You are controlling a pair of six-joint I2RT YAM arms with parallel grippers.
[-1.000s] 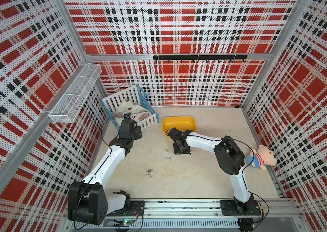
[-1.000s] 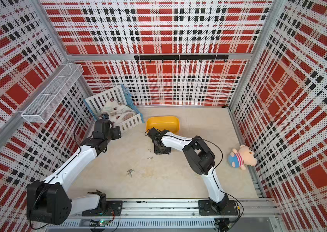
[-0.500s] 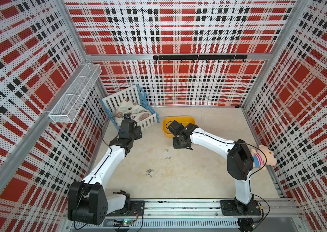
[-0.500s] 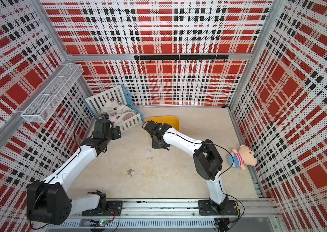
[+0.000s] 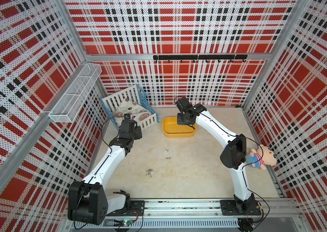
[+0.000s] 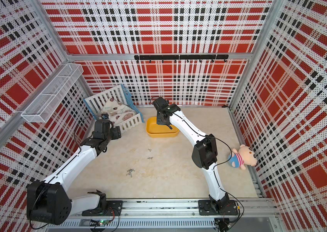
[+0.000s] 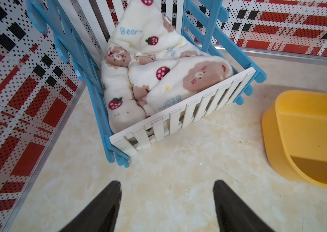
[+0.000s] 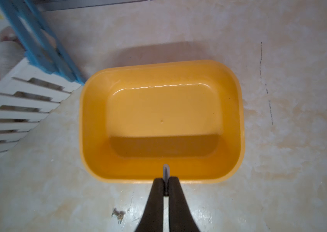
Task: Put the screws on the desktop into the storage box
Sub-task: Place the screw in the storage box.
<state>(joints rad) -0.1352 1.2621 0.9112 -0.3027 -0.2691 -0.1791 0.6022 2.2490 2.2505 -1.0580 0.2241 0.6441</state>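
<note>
Heap of screws: a heap of screws point(image 5: 149, 172) lies on the desktop point(image 5: 188, 180), nearest my two bases.
Stray screws: two stray screws point(image 5: 168, 158) lie a little further out, apart from the heap and between it and the tub.
Plush toy: a plush toy point(image 5: 263, 157) lies at the right edge, against the wall, beside my right elbow.
Left pincer: my left pincer point(image 7: 166, 184) is spread wide and holds nothing. It hangs over bare desktop just short of the crib.
Right pincer: my right pincer point(image 8: 165, 179) is pinched tight on one screw point(image 8: 166, 170), which pokes out past my fingertips above the near wall of the tub.
Storage box: the yellow storage box point(image 8: 93, 112) sits on the desktop beyond the stray screws, close by the crib's corner.
Crib: the white-and-blue crib point(image 7: 178, 118) stands in the far left corner with a bear-print blanket point(image 7: 158, 70) bundled inside.
</note>
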